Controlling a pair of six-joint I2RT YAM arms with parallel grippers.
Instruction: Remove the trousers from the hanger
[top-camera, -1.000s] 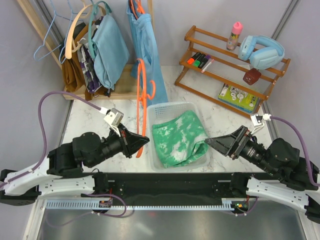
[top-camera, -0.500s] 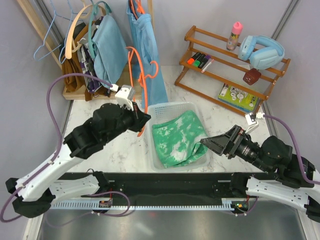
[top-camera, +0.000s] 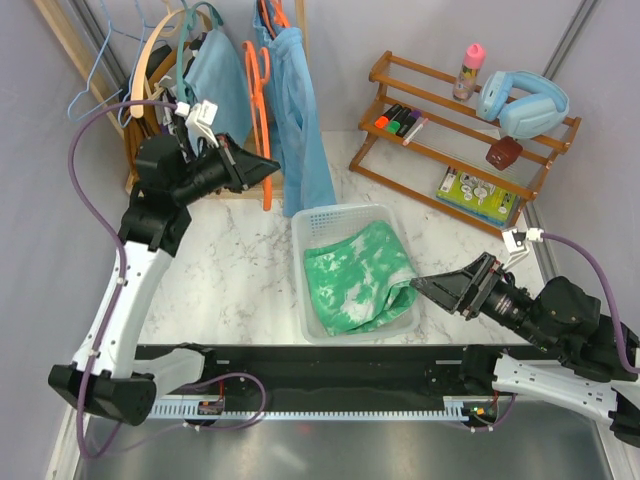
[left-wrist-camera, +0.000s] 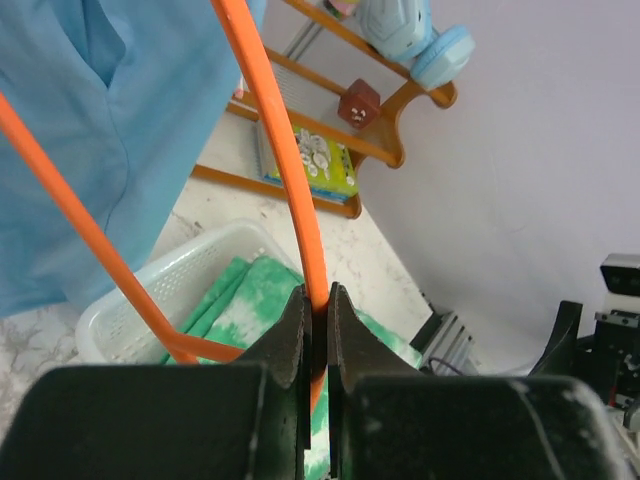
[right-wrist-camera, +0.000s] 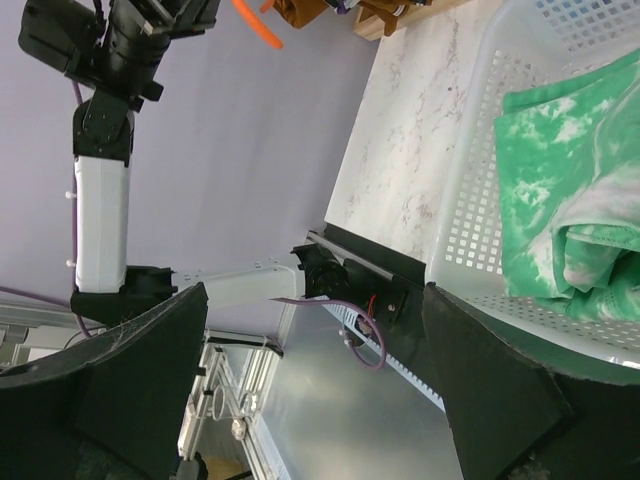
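- White marble table (top-camera: 230, 270), white basket (top-camera: 345, 215) in the middle.
- Green trousers (top-camera: 360, 275) inside the basket, off the orange hanger (left-wrist-camera: 276, 130).
- Left gripper (left-wrist-camera: 318, 305), up behind the basket, pinched shut on the hanger.
- Right gripper (top-camera: 425, 283), beside the basket, wide open, holding nothing.
- Might snag the blue clothes (top-camera: 300, 130) behind the basket, or drop the thin hanger.

Bright, even diffuse light, soft shadows on bench (top-camera: 230, 270); top view sharp, wrist views wide-angle, near foreground dark, blurry

Green trousers (right-wrist-camera: 560, 170) heaped in white basket (right-wrist-camera: 470, 220), marble table (right-wrist-camera: 400, 150) beside; jaws spread wide in foreground
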